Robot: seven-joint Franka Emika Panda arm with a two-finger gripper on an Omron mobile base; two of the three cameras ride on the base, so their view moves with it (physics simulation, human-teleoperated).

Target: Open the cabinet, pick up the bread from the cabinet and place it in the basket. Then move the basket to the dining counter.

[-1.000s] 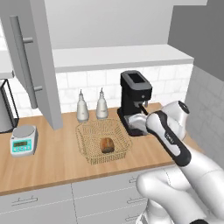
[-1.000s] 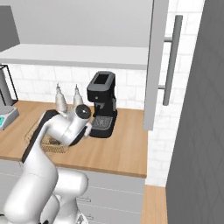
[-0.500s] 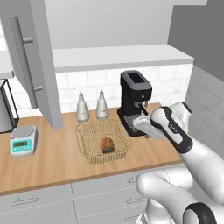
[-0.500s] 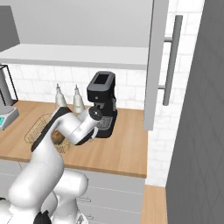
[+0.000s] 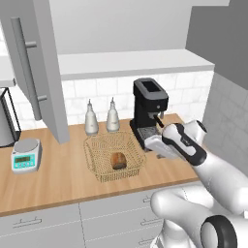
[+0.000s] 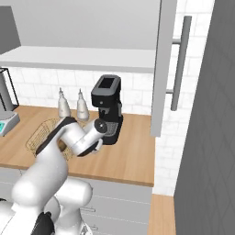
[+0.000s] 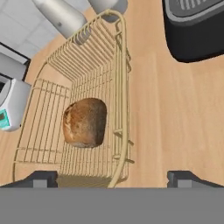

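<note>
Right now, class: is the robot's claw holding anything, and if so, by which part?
Nothing is held. The claw is open, its tips straddling the near rim of the basket without closing on it; the bread lies loose inside.

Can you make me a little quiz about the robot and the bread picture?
1. True or false: the bread lies inside the basket.
2. What stands right behind the basket by the tiled wall? A) two bottles B) a kettle C) a plate
3. Fill in: the claw is spread wide and holds ______.

Key: 1 true. 2 A, the two bottles. 3 nothing; it is open, with the basket's near rim between its tips.
</note>
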